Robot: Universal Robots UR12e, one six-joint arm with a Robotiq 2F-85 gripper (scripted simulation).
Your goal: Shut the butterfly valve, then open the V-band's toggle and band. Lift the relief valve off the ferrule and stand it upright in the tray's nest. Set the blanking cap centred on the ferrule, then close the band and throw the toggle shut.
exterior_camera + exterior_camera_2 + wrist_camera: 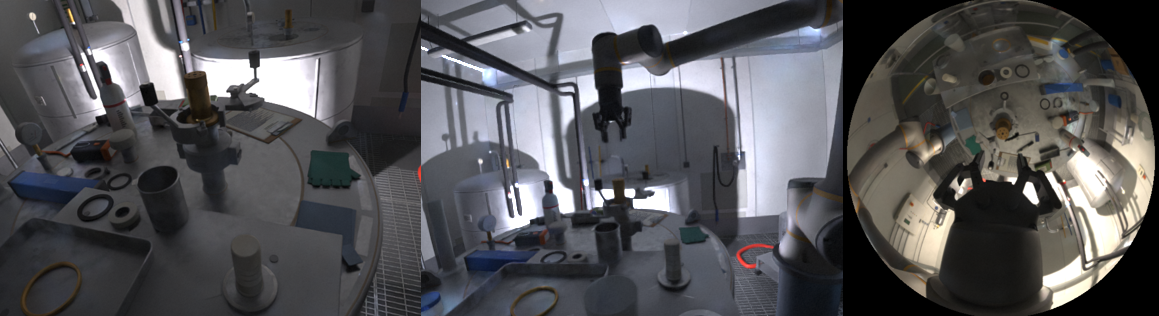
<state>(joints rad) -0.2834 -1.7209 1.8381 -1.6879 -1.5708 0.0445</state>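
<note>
The brass relief valve (200, 96) stands upright on the ferrule, ringed by the grey V-band (195, 126) whose toggle arm with a black knob (148, 94) sticks out to the left. A second lever with a black knob (253, 59) rises behind the valve on the right. High above the valve hangs my gripper (611, 131), open and empty, pointing down; the wrist camera shows the valve's perforated top (1003, 133) far below. A steel cup (163, 197) stands in front of the ferrule. The blanking cap (248, 272) sits near the front edge.
The round table's rim (372, 217) curves along the right, with grating beyond. Green gloves (329, 169), a clipboard (262, 122), a spray bottle (115, 102), a blue box (51, 186), loose rings (95, 206) and a shallow tray (64, 268) crowd the surface. Large tanks stand behind.
</note>
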